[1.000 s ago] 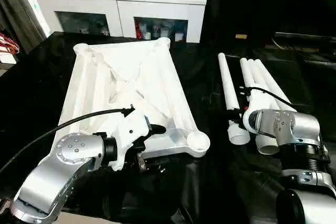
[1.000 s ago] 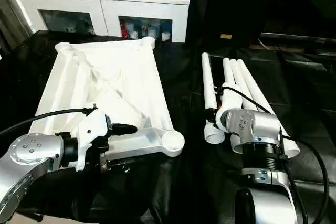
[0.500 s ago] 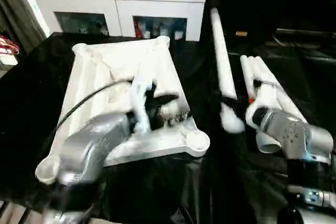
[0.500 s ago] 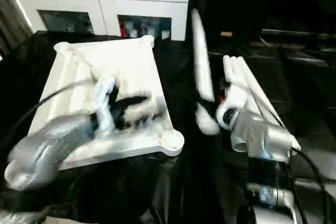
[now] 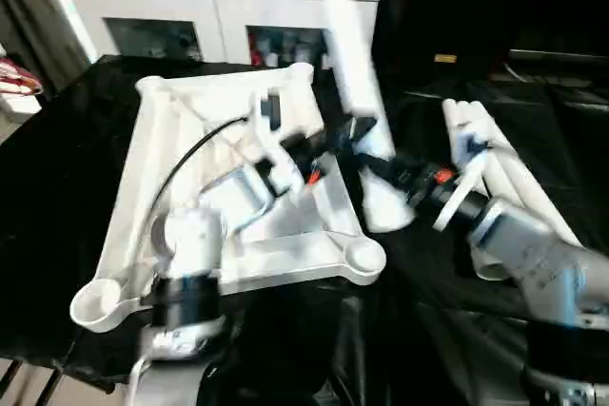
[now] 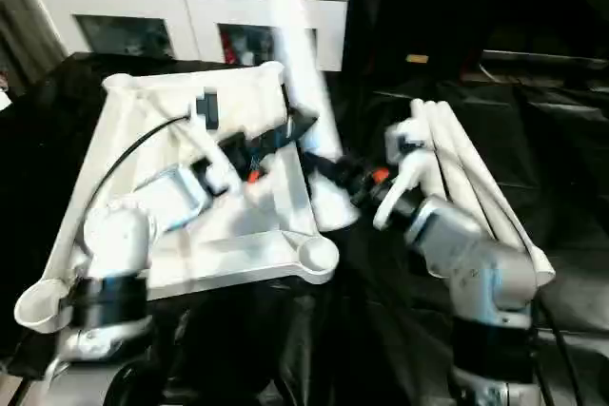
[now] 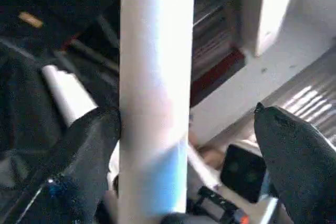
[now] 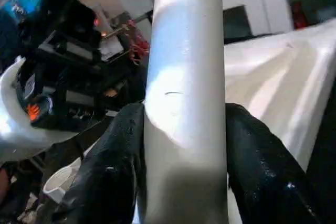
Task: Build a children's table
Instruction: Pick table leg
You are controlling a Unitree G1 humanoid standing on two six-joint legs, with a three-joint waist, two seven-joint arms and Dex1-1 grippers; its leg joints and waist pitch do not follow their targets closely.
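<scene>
One white leg point(image 8: 185, 103) is clamped between the right gripper point(image 8: 184, 145) fingers and raised over the black table point(image 5: 57, 168). The left gripper point(image 7: 184, 145), jaws wide apart, flanks that leg above the upturned tabletop point(image 5: 171, 149); three more legs point(image 5: 514, 173) lie to its right.

The white top point(image 5: 238, 187) lies underside up on the black surface, its X-ribs showing and a round socket at each corner. One long white leg point(image 5: 347, 54) stands lifted and nearly upright over the top's right edge (motion-blurred), flared end low. The other three legs point(image 5: 509, 173) lie side by side to the right.
</scene>
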